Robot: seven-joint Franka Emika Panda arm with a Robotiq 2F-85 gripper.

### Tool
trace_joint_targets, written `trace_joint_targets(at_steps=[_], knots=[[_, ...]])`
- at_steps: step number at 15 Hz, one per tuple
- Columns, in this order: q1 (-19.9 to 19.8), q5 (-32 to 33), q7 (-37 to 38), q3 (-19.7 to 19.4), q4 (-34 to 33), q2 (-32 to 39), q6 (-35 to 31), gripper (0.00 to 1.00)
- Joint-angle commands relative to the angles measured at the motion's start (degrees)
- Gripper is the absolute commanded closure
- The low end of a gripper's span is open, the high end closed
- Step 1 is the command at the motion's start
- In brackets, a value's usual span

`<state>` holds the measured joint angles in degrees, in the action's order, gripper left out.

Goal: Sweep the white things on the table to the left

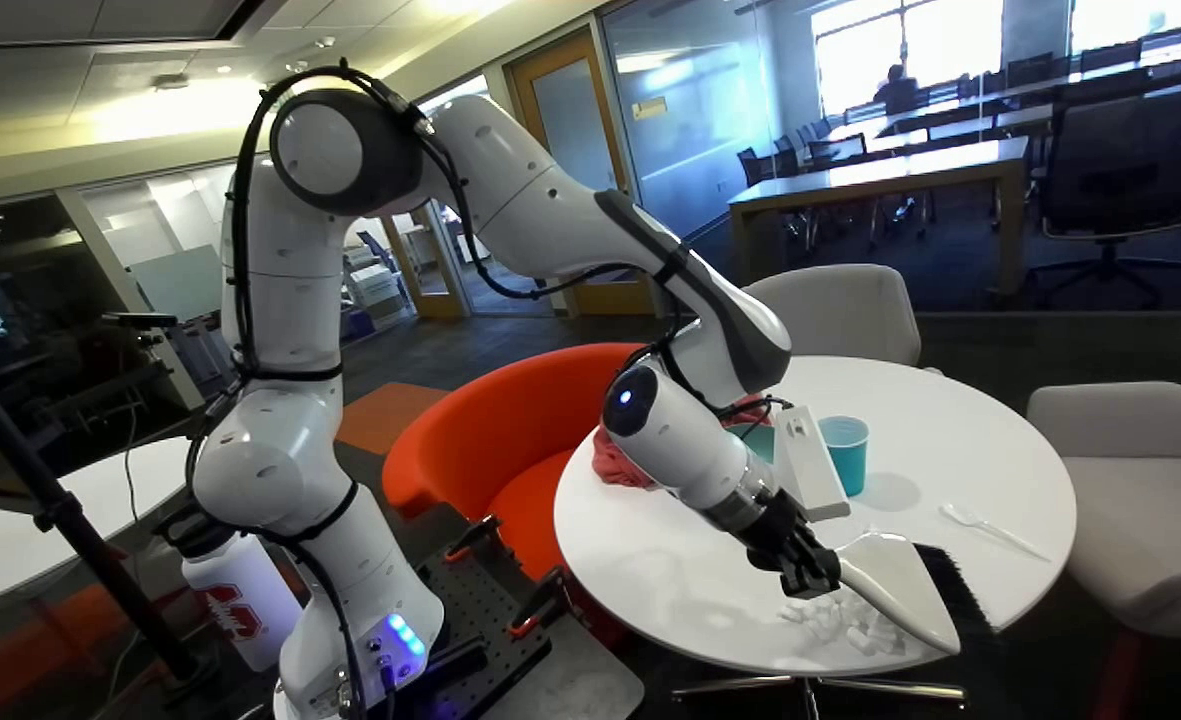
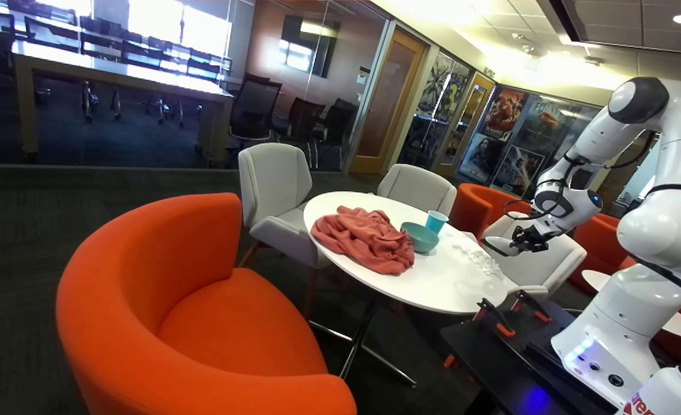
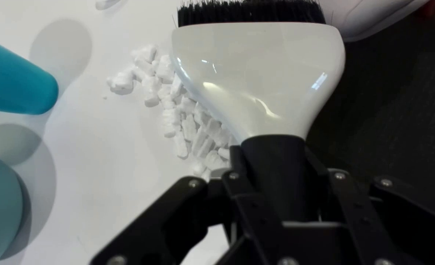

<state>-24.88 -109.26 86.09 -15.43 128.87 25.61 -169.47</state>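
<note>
In an exterior view the camera stands near the arm [image 1: 540, 220], which takes the left and centre; it looks down on the table [image 1: 960, 430] at lower right and faces glass [image 1: 695, 120] at upper right. In an exterior view with an orange chair [image 2: 202, 323] nearest, at lower left, the table sits farther off, mid-frame, the arm is cut by the right edge and glass shows at upper left. Both exterior views share table, arm, cup [image 1: 847, 455] and crumbs [image 1: 855, 620]. The wrist view looks down from close by, along the gripper [image 3: 272, 158] at lower centre, and shares the crumbs, the cup and part of the table with both
</note>
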Motion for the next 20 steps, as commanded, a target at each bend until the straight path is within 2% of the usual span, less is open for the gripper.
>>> trace_joint_targets(at_steps=[1,5,8,12,20], knots=[[1.9,-2.2,2.3,-0.3,0.4,0.4,-0.8,0.86],[3.5,-4.7,5.6,0.4,1.7,1.1,-3.8,0.86],[3.9,-3.2,11.3,3.0,3.9,1.0,-7.6,0.86],[3.5,-3.0,17.0,8.3,6.8,0.4,-12.2,0.86],[3.4,-4.6,21.6,20.7,13.0,-2.5,-18.8,0.86]])
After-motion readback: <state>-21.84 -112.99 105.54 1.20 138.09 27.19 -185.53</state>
